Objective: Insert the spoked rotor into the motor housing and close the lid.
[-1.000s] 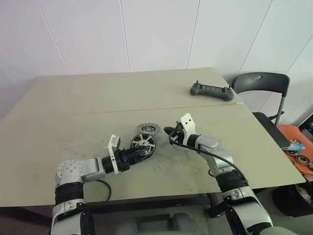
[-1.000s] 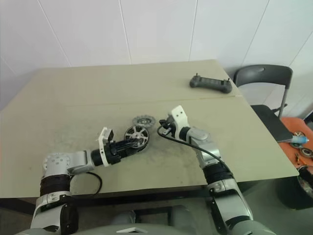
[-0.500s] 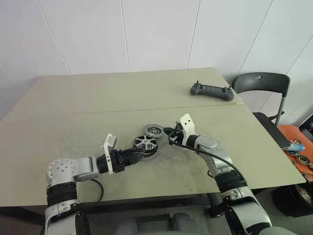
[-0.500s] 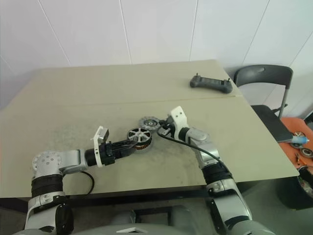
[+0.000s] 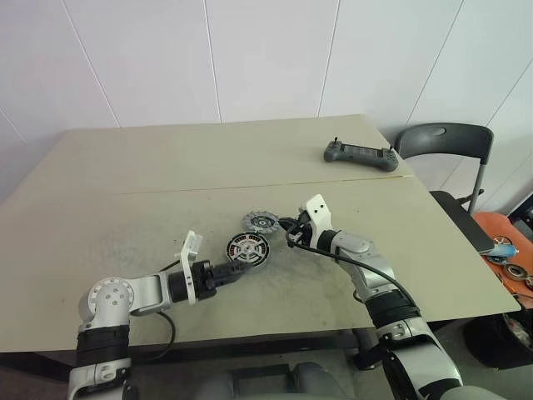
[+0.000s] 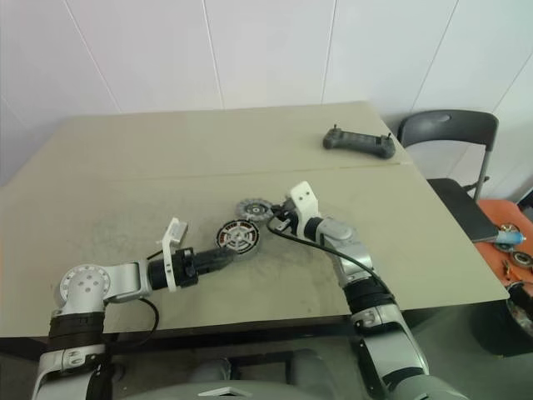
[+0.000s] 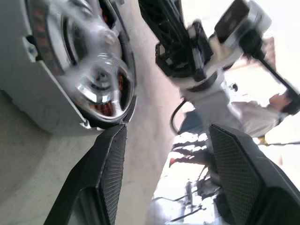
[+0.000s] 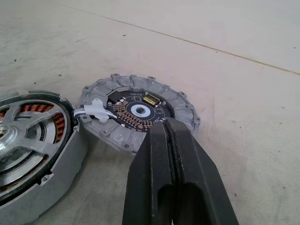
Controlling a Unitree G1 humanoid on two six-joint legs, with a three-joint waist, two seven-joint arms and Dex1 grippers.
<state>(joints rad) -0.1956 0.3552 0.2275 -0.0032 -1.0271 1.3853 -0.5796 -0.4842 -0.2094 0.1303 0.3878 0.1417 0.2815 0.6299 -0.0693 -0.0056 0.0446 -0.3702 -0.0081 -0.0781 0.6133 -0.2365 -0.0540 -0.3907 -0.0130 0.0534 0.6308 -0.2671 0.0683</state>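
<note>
Beside notched grey lid point(image 8: 140, 112): copper-wound housing point(image 8: 33, 150), shiny spoked rotor point(image 8: 21, 140) seated.

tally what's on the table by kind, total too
Motor housing with spoked rotor seated in it: 1
Lid, lying flat beside the housing: 1
Handheld controller, far side of the table: 1
Total: 3
</note>
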